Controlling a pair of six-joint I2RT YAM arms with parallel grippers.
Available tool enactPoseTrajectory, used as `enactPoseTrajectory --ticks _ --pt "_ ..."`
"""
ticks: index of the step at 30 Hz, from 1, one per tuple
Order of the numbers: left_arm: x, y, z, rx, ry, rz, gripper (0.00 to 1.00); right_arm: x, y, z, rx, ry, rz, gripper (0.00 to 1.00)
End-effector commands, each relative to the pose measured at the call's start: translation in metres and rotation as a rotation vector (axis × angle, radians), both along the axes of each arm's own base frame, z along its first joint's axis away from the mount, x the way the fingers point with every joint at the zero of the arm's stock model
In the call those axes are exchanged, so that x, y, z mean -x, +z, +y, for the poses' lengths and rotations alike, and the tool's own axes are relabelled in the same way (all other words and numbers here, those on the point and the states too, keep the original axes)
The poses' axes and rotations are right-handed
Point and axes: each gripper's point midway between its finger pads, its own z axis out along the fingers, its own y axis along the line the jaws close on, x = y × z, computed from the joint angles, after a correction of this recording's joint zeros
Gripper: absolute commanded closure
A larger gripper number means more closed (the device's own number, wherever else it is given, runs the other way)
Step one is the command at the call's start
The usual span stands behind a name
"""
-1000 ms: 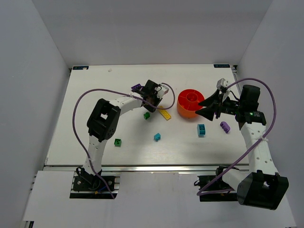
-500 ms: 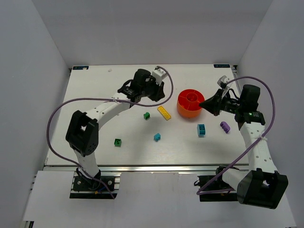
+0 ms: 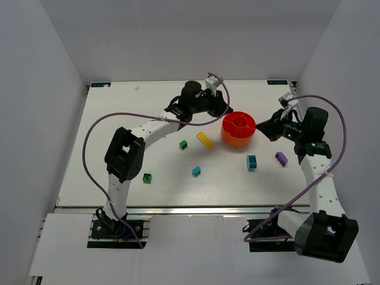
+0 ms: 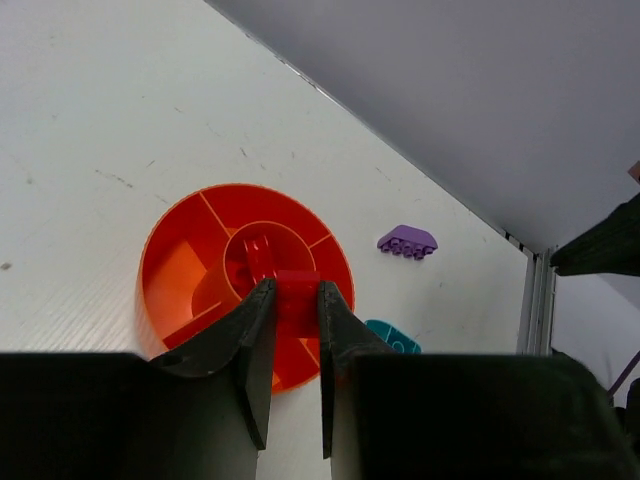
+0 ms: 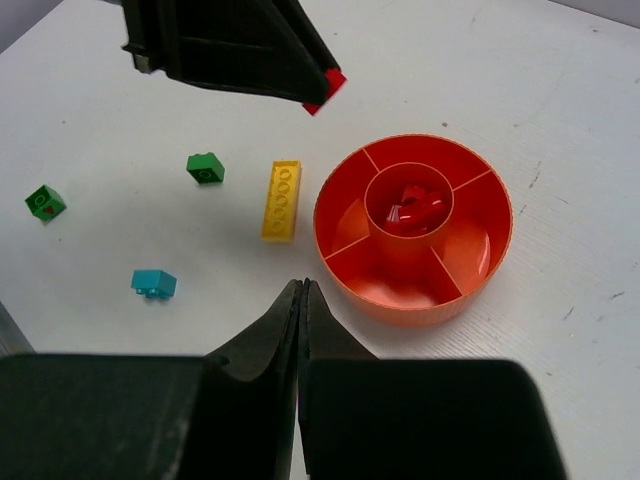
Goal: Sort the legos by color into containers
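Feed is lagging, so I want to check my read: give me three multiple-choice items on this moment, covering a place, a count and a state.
1. Where in the bowl do the red bricks lie?
A) centre well B) an outer section C) on the rim
2. How many green bricks lie on the table?
A) one B) two C) four
3. The left gripper is:
A) open and empty B) shut on a red brick C) shut on a green brick

1 A: the right wrist view shows them in the round middle well.
2 B: one beside the yellow brick, one nearer the front edge.
3 B: its fingers clamp the red brick.
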Motion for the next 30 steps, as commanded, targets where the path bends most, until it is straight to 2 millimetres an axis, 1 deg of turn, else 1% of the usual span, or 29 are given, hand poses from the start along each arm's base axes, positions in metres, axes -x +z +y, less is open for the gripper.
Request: enactPoseTrajectory --ticks 1,2,3,5,7,8,9,10,11,12,13,15,16,17,18,19,21,22,26,28,30 --pt "0.005 0.036 -0.023 0.093 -0.041 -0.026 0.77 -0.003 0.012 -0.002 -0.004 -0.013 -0.05 1.0" --pt "0.002 0.043 -0.025 0.1 -0.039 -0.039 0.77 -0.002 0.013 -0.003 -0.003 -0.012 -0.052 1.0" --pt "0.001 0.031 -0.031 0.083 -0.037 -0.021 0.77 -0.002 0.012 -0.004 -0.004 -0.016 -0.05 1.0" --pt "-0.003 0.03 -0.034 0.084 -0.032 -0.021 0.75 -0.002 0.013 -0.004 -0.002 -0.017 -0.053 1.0" --pt "-0.003 0.021 -0.039 0.076 -0.031 -0.006 0.74 -0.002 0.013 -0.004 -0.001 -0.016 -0.054 1.0" --pt "0.0 0.021 -0.044 0.075 -0.036 -0.006 0.73 -0.001 0.014 -0.004 -0.003 -0.01 -0.056 1.0" --pt "-0.002 0.02 -0.044 0.072 -0.031 -0.003 0.72 -0.001 0.014 -0.003 -0.002 -0.007 -0.058 1.0" --pt "0.0 0.013 -0.049 0.062 -0.033 0.007 0.71 -0.001 0.013 -0.003 -0.003 -0.006 -0.056 1.0" --pt "-0.001 0.009 -0.05 0.056 -0.031 0.014 0.71 0.0 0.014 -0.003 -0.004 -0.003 -0.057 0.99" --pt "-0.003 0.01 -0.05 0.051 -0.025 0.015 0.69 0.0 0.014 -0.003 -0.005 -0.004 -0.056 0.99" --pt "-0.001 0.003 -0.056 0.039 -0.029 0.02 0.68 0.0 0.014 -0.003 -0.004 -0.002 -0.057 0.98" --pt "-0.005 -0.002 -0.056 0.025 -0.013 0.03 0.65 0.0 0.015 -0.003 -0.005 0.0 -0.06 0.97" --pt "-0.007 -0.002 -0.057 0.024 -0.007 0.029 0.62 0.0 0.015 -0.002 -0.005 0.002 -0.06 0.97" --pt "-0.01 -0.008 -0.058 0.015 0.0 0.035 0.61 0.001 0.015 -0.002 -0.007 0.005 -0.061 0.96" --pt "-0.006 -0.011 -0.061 0.008 -0.004 0.043 0.6 0.001 0.016 -0.002 -0.006 0.006 -0.064 0.96" --pt "-0.008 -0.009 -0.062 0.009 -0.001 0.04 0.58 0.001 0.015 -0.002 -0.008 0.007 -0.061 0.96" --pt "-0.011 -0.018 -0.063 -0.008 0.008 0.053 0.57 0.002 0.016 -0.002 -0.009 0.007 -0.061 0.95" --pt "-0.012 -0.019 -0.063 -0.013 0.013 0.054 0.57 0.002 0.016 -0.002 -0.01 0.007 -0.061 0.95" --pt "-0.015 -0.024 -0.062 -0.025 0.028 0.057 0.55 0.002 0.016 -0.002 -0.011 0.011 -0.061 0.95" --pt "-0.014 -0.019 -0.062 -0.021 0.027 0.047 0.53 0.002 0.016 -0.002 -0.013 0.011 -0.062 0.94" --pt "-0.014 -0.009 -0.06 -0.009 0.029 0.027 0.49 0.003 0.015 -0.002 -0.01 0.015 -0.063 0.91"
